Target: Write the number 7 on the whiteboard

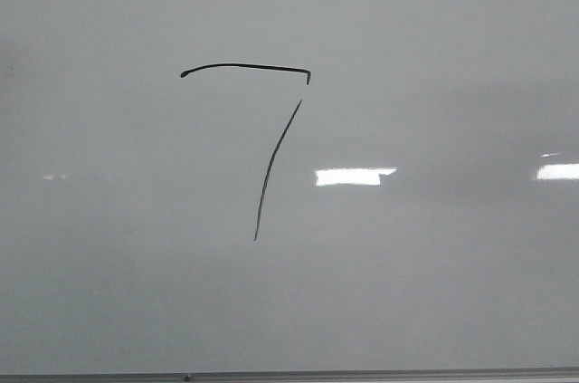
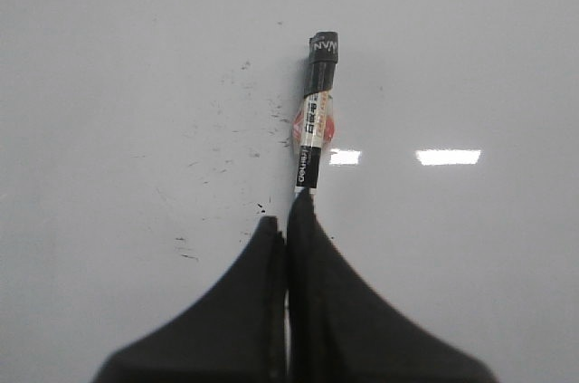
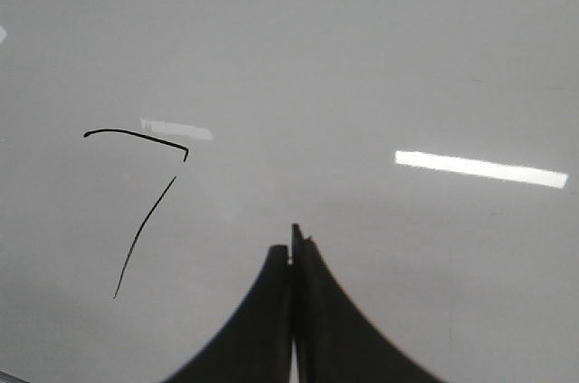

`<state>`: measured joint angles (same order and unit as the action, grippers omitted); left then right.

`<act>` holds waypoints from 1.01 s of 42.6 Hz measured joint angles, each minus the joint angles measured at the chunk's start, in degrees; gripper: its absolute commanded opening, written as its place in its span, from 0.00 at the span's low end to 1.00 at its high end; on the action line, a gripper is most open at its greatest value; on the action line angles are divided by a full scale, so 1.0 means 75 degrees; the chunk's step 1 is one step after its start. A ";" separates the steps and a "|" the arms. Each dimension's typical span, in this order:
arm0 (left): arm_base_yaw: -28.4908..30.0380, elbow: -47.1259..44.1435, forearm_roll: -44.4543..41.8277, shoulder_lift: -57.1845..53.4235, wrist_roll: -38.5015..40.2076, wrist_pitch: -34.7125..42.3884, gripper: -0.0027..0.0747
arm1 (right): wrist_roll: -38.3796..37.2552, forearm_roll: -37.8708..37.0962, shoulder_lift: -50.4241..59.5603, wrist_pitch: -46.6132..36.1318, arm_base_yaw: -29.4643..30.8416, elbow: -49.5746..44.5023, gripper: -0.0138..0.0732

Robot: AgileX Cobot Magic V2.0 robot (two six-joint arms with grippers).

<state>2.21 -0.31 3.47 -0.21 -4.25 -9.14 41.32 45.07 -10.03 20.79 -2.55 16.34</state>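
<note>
The number 7 (image 1: 271,164) stands in thin black strokes on the whiteboard (image 1: 434,57): an arched bar with a tiny hook, then a long slanted stem after a small gap. It also shows in the right wrist view (image 3: 136,133). My left gripper (image 2: 288,211) is shut on a black marker (image 2: 312,120) that sticks out past the fingertips over the whiteboard (image 2: 136,57). My right gripper (image 3: 291,243) is shut and empty over bare whiteboard (image 3: 407,57), to the right of the 7. Neither gripper shows in the front view.
The board's thin grey frame edge (image 1: 362,375) runs along the near side. Bright white light reflections (image 1: 353,177) lie on the glossy surface. Small black specks (image 2: 226,129) dot the board beside the marker.
</note>
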 measured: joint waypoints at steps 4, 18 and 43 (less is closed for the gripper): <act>0.0000 0.0000 0.0000 0.0000 0.0000 0.0000 0.01 | 0.0000 0.0000 0.0000 0.0000 0.0000 0.0000 0.08; 0.0000 0.0000 0.0000 0.0000 0.0000 0.0000 0.01 | -0.0013 0.0000 0.0000 -0.0040 0.0000 -0.0014 0.08; 0.0000 0.0000 0.0000 0.0000 0.0000 0.0013 0.01 | -0.5241 -0.5119 0.1367 -0.1966 0.0501 -0.2294 0.08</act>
<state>2.21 -0.31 3.47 -0.21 -4.25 -9.04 2.01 6.67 0.22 6.04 1.21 -0.86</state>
